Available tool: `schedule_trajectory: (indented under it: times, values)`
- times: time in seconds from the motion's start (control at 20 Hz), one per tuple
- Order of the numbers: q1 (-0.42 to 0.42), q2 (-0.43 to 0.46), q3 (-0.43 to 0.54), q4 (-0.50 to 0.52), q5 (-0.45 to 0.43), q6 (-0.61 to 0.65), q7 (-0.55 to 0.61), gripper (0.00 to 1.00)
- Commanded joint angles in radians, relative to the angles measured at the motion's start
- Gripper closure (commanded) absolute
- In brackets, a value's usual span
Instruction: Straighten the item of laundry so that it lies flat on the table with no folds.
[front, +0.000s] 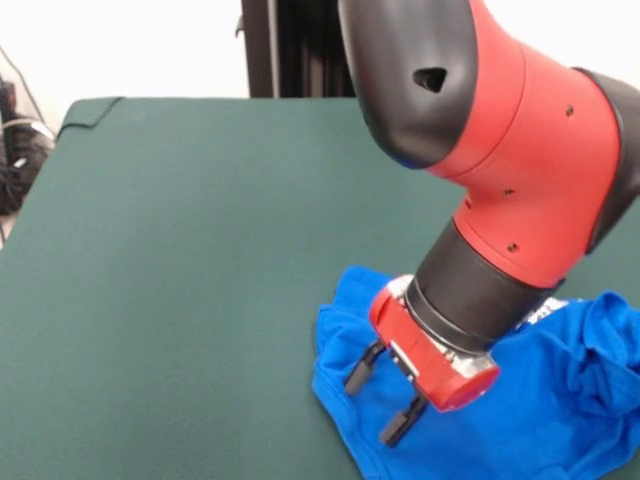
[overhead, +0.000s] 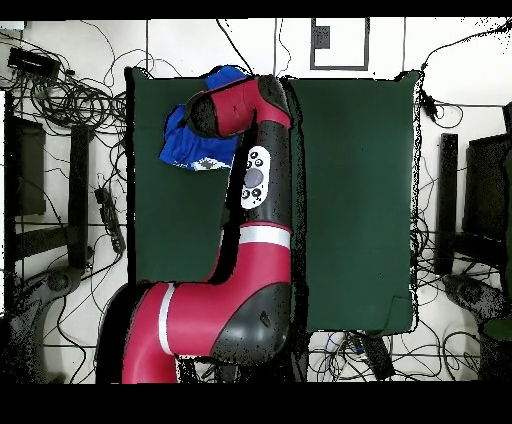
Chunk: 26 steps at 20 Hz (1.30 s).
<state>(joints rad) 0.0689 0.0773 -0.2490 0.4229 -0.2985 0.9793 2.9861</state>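
The table (front: 180, 260) lies bare across its left and far stretches in the front view. From overhead, the arm (overhead: 262, 180) hides the gripper; cables (overhead: 70, 100) ring the table. The T-shirt (front: 560, 400), crumpled, sits at the near right edge. The gripper (front: 382, 402) hangs wide apart, empty, over its left hem.

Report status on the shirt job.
Claw open, empty, just over the shirt. Shirt bunched, folds remain, at table edge. Nothing in the way.

Red-and-black arm (front: 520, 160), black-fingered gripper (front: 378, 405)
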Motion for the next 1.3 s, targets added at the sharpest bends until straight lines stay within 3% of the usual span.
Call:
schedule_trajectory:
  times: [0.05, 0.5, 0.7, 0.8, 0.95, 1.3]
  values:
    - [-0.019, -0.029, 0.045, 0.252, -0.051, -0.008, -0.398, 0.00]
    - [-0.034, -0.016, 0.062, 0.247, -0.064, -0.022, -0.414, 0.00]
    - [-0.035, 0.017, 0.073, 0.207, -0.058, 0.034, -0.428, 0.00]
    - [-0.029, 0.043, 0.070, 0.154, -0.050, 0.174, -0.473, 0.00]
    - [-0.024, 0.115, 0.061, -0.016, -0.054, 0.487, -0.626, 0.00]
    - [-0.038, 0.200, 0.025, -0.248, -0.076, 0.723, -0.812, 0.00]
